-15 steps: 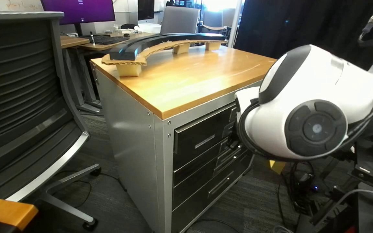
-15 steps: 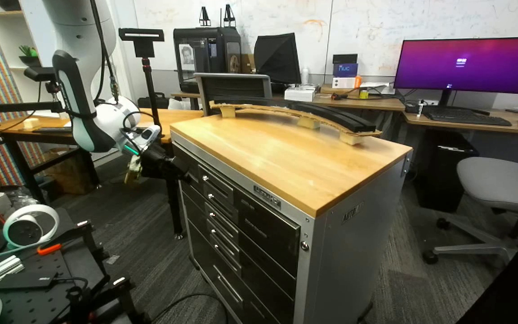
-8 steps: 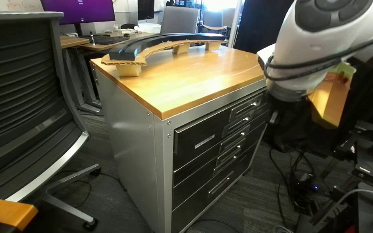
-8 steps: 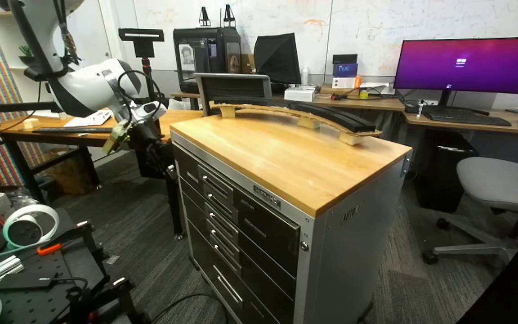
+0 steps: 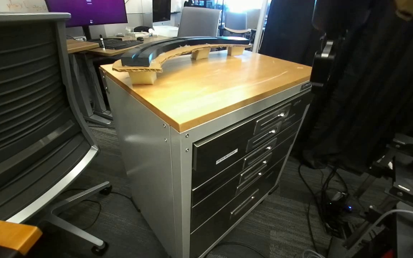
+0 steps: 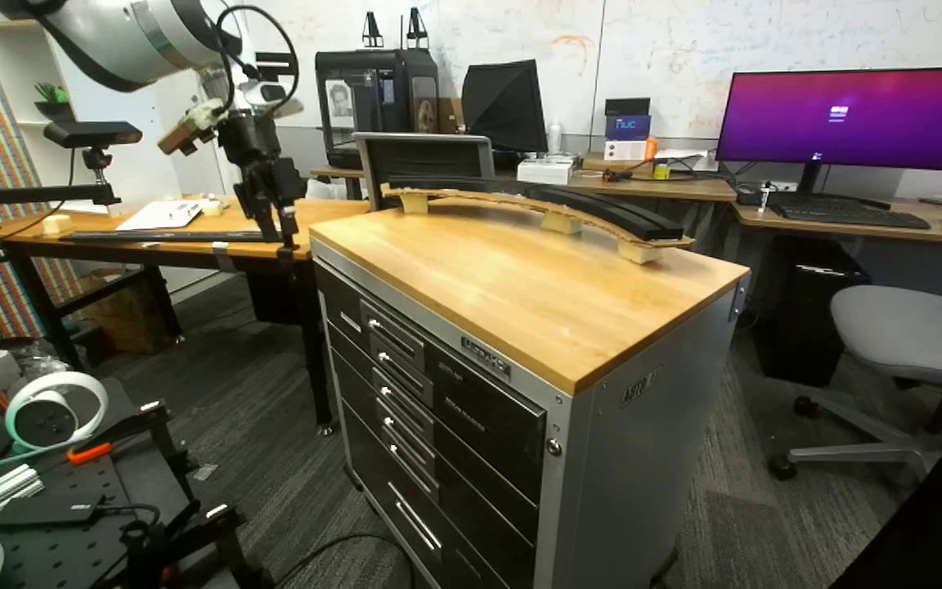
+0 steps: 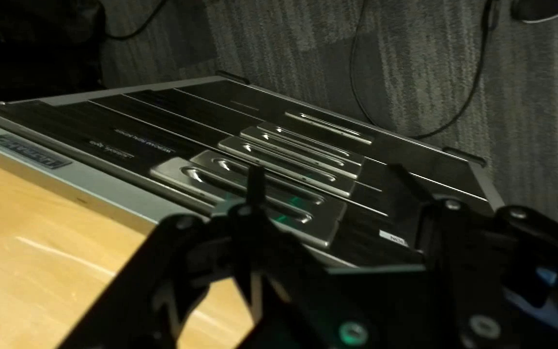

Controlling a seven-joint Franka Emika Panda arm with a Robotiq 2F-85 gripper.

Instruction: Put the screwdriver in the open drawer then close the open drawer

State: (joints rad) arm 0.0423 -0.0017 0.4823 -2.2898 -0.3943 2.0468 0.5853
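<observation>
**Drawers (image 5: 210, 172) all look closed, pincer (image 7: 327, 172) with its fingers (image 7: 255, 186) apart**

So the wrist view is the clearest. The fingers are spread, one tip around the middle of the frame and one to the right of it, and you can see drawer fronts plus the silver handles (image 7: 330, 228) through the gap.

In an exterior view the pincer hangs from the white arm (image 6: 144, 41) in the upper left of the frame, tips pointing down, just left of the corner of the wooden surface (image 6: 471, 286), near it but not touching. It also shows in an exterior view at the upper right of the frame, basically a dark lump against a black curtain (image 5: 285, 36).

Task stuff: the drawers are stacked in the grey cabinet (image 6: 626, 474), roughly mid-frame in both exterior views. Every front looks pushed in, so I can't tell which drawer is the one meant. Can't tell where the screwdriver is either.

Rest of the scene: a curved black bar (image 5: 142, 57) sits on cardboard (image 5: 154, 68) propped on pale blocks (image 5: 142, 78), toward the upper middle of the frame. A dark mesh chair (image 5: 20, 89) fills the left side there. In an exterior view there's a purple-lit monitor (image 6: 855, 119) upper right, and a white ring-shaped thing (image 6: 100, 409) near an orange handle (image 6: 89, 452), lower left.
</observation>
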